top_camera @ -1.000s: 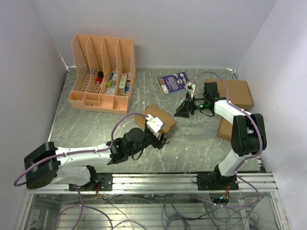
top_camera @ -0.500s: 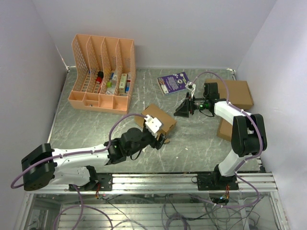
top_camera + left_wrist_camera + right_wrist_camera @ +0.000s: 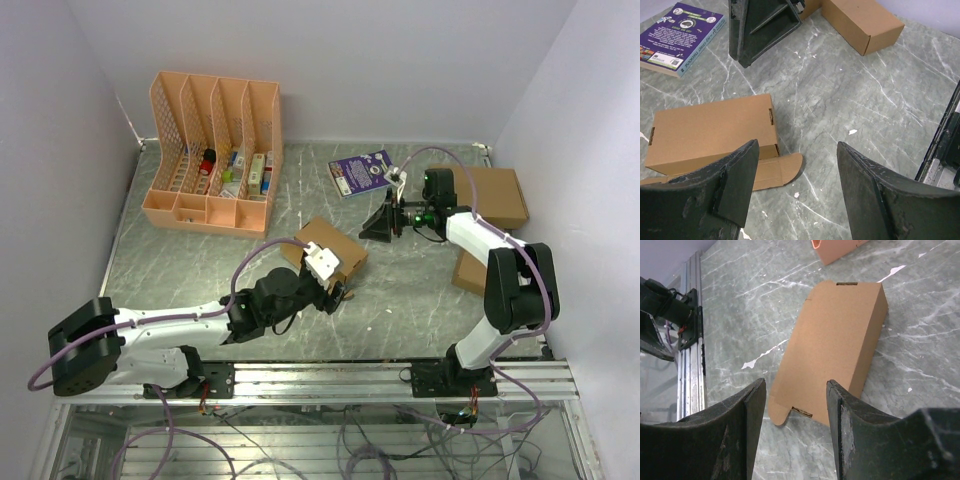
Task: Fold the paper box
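The paper box (image 3: 335,250) is a slim brown carton lying flat mid-table. In the left wrist view the paper box (image 3: 710,132) has a rounded flap (image 3: 777,170) open on the table beside it. My left gripper (image 3: 342,293) is open and empty, well above the table at the box's near end; in its own view the left gripper (image 3: 797,150) stands just right of the flap. My right gripper (image 3: 372,228) is open and empty, just to the right of the box. In its own view the right gripper (image 3: 796,390) frames the box (image 3: 835,345).
An orange desk organiser (image 3: 212,155) stands at the back left. A purple book (image 3: 362,172) lies at the back. A large brown box (image 3: 492,195) and a second small carton (image 3: 467,270) lie at the right. A metal rail (image 3: 330,378) runs along the near edge.
My right gripper has barely moved. My left arm has shifted only a little. The box has not moved.
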Robot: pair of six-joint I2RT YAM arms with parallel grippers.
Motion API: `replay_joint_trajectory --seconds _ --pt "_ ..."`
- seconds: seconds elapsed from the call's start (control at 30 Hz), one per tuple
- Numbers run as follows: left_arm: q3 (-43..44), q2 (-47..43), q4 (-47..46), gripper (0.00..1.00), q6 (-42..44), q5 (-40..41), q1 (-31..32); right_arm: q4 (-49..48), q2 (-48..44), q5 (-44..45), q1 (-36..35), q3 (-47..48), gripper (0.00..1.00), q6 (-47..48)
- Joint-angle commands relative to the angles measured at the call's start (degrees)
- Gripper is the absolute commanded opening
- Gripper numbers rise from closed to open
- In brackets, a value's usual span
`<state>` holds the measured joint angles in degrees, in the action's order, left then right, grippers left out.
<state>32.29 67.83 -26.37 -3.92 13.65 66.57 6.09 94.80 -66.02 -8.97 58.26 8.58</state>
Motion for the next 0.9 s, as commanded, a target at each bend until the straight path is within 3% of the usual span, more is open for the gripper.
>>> replay_joint_trajectory --seconds 0.0,0.53,0.87 --pt "0.12 -0.16 -1.46 0.74 0.11 -1.61 -0.21 -1.10 -1.41 0.63 -0.17 -0.58 0.51 0.03" --pt "-0.94 0.18 -4.50 0.75 -0.21 -2.13 -0.21 -3.41 -1.28 -0.43 -0.23 -0.56 0.51 -2.08" --pt "-2.86 -0.67 -8.10 0.87 -3.71 0.40 -0.71 -5.55 -3.32 -0.01 -0.26 -1.37 0.51 -4.46"
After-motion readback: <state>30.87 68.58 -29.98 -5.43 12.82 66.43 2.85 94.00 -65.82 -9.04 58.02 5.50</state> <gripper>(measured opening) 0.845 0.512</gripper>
